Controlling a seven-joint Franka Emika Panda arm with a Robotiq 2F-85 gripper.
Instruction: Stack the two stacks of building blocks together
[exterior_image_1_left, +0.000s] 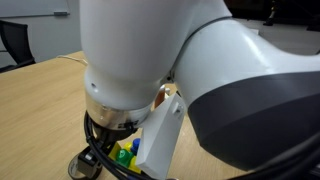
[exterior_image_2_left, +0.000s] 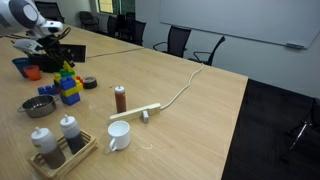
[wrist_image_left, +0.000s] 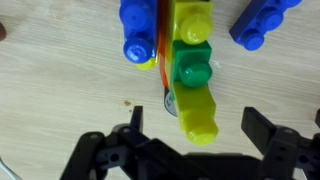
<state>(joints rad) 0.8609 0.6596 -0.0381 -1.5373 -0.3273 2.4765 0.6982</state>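
Observation:
In the wrist view a tall stack of bricks (wrist_image_left: 193, 62), lime, green and yellow with blue and red bricks beside them, stands right below the camera. My gripper (wrist_image_left: 194, 128) is open, with one finger on each side of the stack's lime top brick and not touching it. A separate blue brick piece (wrist_image_left: 262, 22) lies at the upper right. In an exterior view the tall stack (exterior_image_2_left: 67, 78) stands with a blue piece (exterior_image_2_left: 72, 96) next to it, and the gripper (exterior_image_2_left: 56, 56) is above them. In an exterior view the arm hides most of the bricks (exterior_image_1_left: 125, 152).
A dark tape roll (exterior_image_2_left: 90, 83), a brown shaker bottle (exterior_image_2_left: 120, 98), a metal bowl (exterior_image_2_left: 40, 106), a white mug (exterior_image_2_left: 118, 135), a tray of shakers (exterior_image_2_left: 62, 150) and a power strip with its cable (exterior_image_2_left: 135, 114) are on the wooden table (exterior_image_2_left: 190, 120).

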